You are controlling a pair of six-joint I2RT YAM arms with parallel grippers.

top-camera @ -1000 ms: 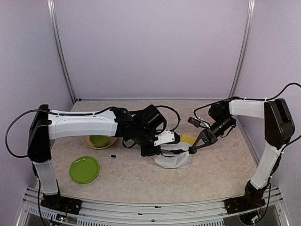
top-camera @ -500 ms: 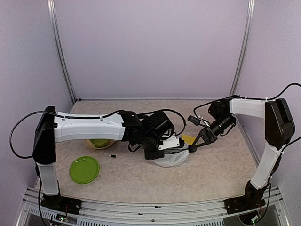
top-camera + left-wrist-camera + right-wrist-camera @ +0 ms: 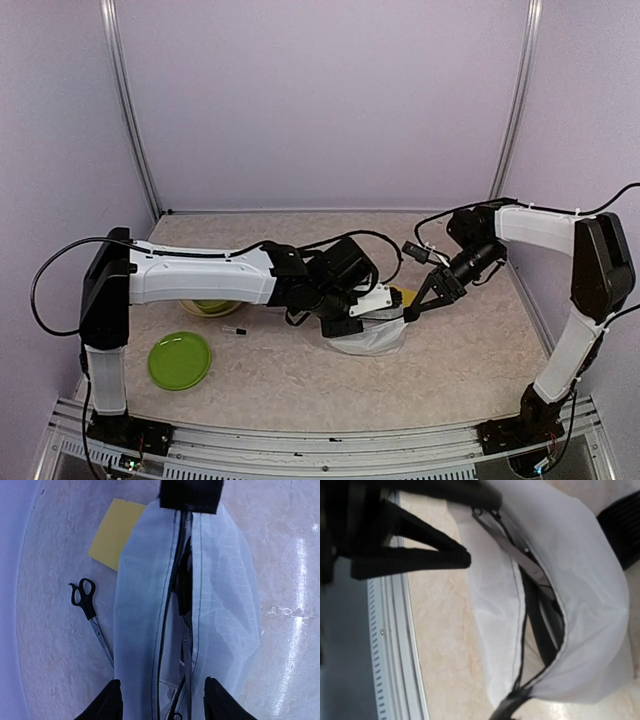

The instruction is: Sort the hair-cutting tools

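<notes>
Beige bench (image 3: 470, 370): left end effector (image 3: 161, 682) has slid out over white pouch (image 3: 220, 580), open astride it; first scissors (image 3: 520, 555) sit inside, second scissors (image 3: 89, 611) lie beside, unsorted yet; grip of right end effector (image 3: 408, 315) unclear.

Under the left hand (image 3: 162, 700) lies the pouch (image 3: 220, 580), one scissors (image 3: 520, 555) inside; the other scissors (image 3: 90, 615) rests on the surface (image 3: 280, 680) beside it, near a card (image 3: 115, 532).

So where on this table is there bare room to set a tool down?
Bare table runs along the near edge, from the green plate to the right arm's base, and along the far edge. Mid-table is crowded: white pouch, left pincer, right pincer, yellow card, scissors.
</notes>
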